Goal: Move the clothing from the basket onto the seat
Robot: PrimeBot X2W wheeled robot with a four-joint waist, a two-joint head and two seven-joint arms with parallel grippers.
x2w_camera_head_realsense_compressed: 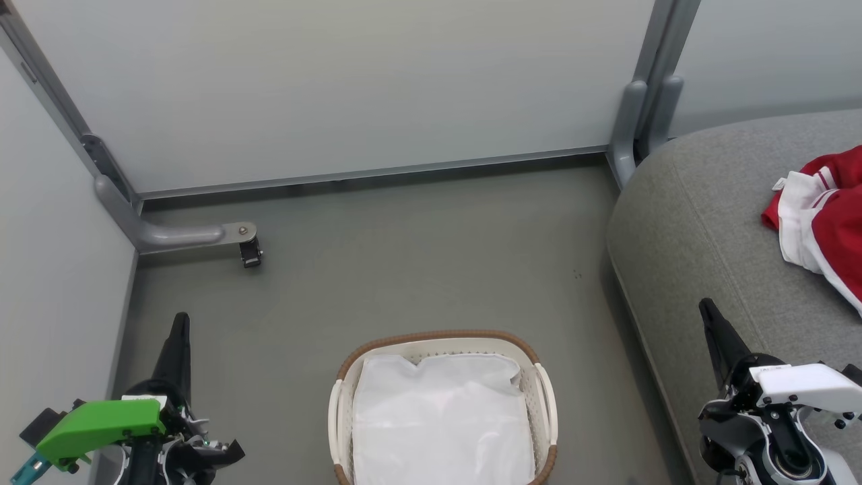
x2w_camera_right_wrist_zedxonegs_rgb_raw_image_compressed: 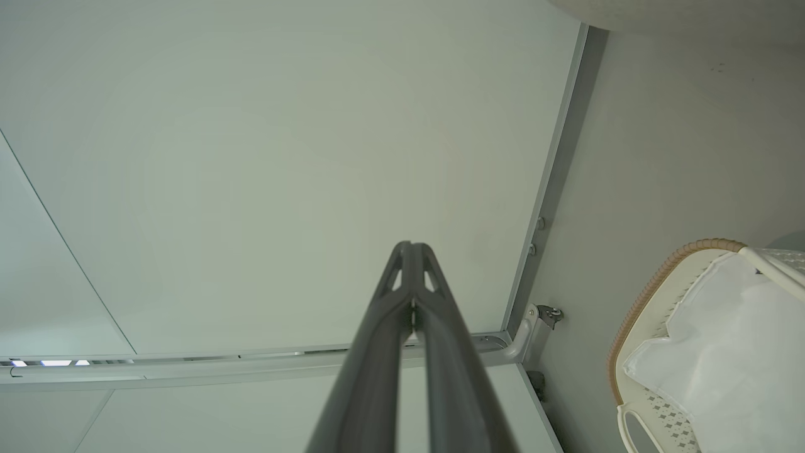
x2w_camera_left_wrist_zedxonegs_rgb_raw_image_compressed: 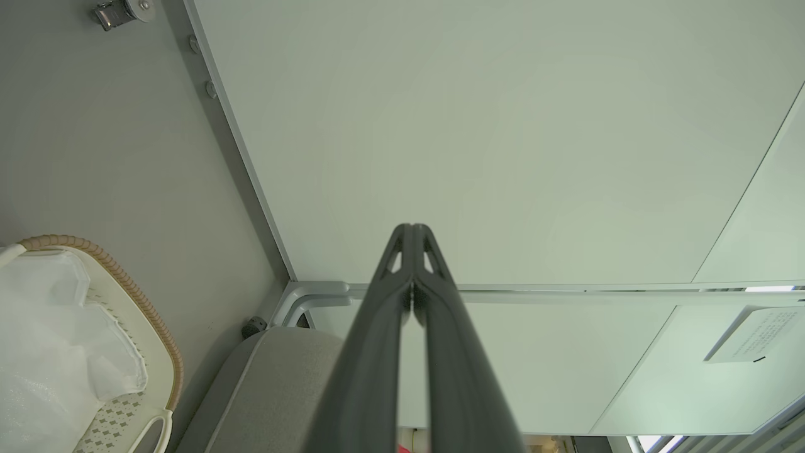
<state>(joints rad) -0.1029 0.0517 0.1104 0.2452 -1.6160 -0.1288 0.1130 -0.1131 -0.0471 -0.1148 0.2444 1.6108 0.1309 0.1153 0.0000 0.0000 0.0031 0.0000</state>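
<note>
At 7 o'clock in the head view, the left gripper (x2w_camera_head_realsense_compressed: 180, 322) has its two long dark fingers pressed together, empty. At 5 o'clock the right gripper (x2w_camera_head_realsense_compressed: 707, 310) is likewise closed on nothing. Between them at 6 o'clock, the oval white perforated plastic basket (x2w_camera_head_realsense_compressed: 438, 335), brown-rimmed, holds a plain white liner (x2w_camera_head_realsense_compressed: 438, 417). At 3 o'clock, the red, white-trimmed jersey clothing (x2w_camera_head_realsense_compressed: 838, 232) lies on the large grey fabric-upholstered seat (x2w_camera_head_realsense_compressed: 687, 222).

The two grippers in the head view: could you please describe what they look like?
Both grippers have two long, dark, tapering fingers with small triangular cut-outs near the tips. The left gripper carries a bright green cover with a teal piece; the right gripper carries a white cover.
</note>
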